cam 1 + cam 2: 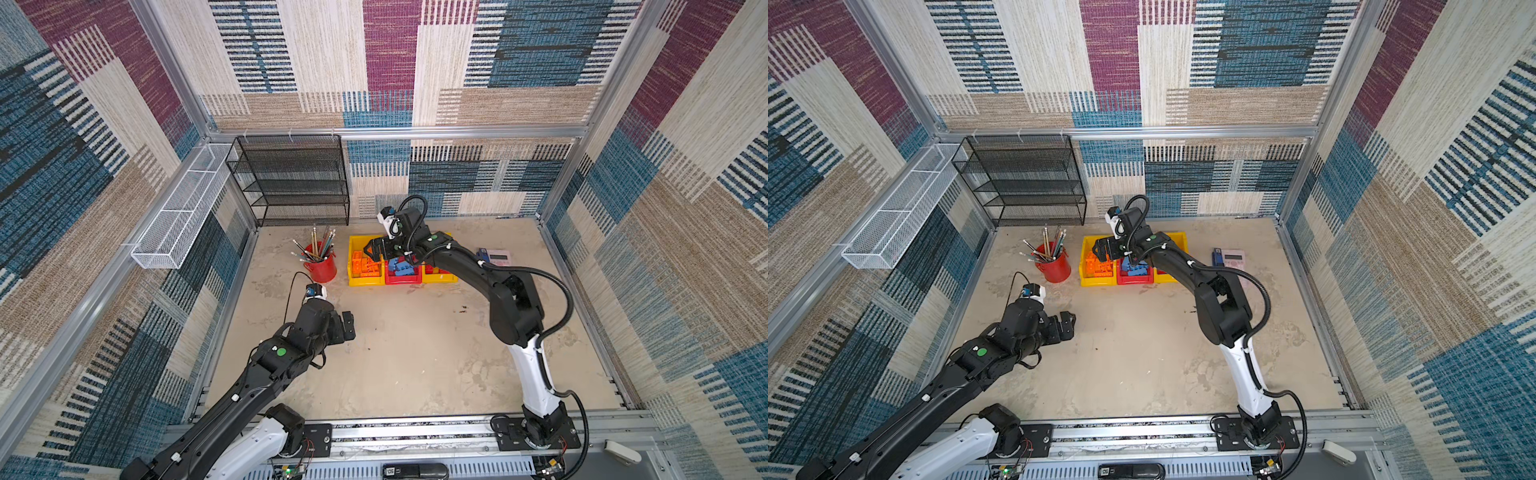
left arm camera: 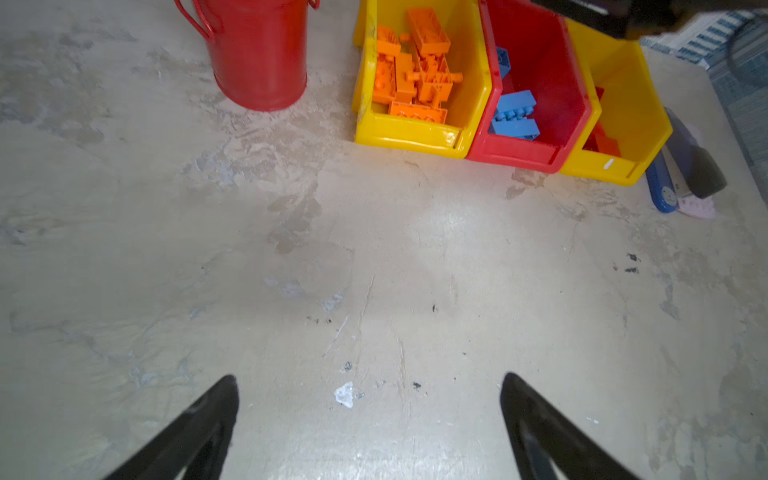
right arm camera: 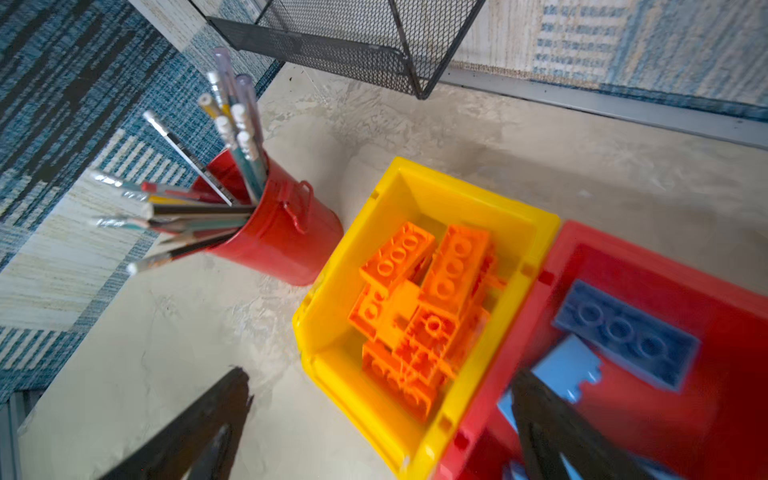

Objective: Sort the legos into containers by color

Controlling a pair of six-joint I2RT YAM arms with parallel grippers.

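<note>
Right hand [image 3: 380,374] hangs over the yellow bin [image 3: 332,270] of orange bricks [image 3: 415,316], jaws wide, holding nothing — left hand [image 2: 370,379] hovers over the tabletop [image 2: 374,249], also wide. Alongside, the red bin [image 2: 515,160] holds blue bricks [image 2: 515,116] — the far yellow bin [image 2: 598,172] holds red bricks [image 2: 606,146].

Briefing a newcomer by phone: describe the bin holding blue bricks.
Near the black mesh shelf, right of the round red pencil cup, three open plastic bins stand side by side. It is the middle one: the only red bin, between two yellow bins.
</note>
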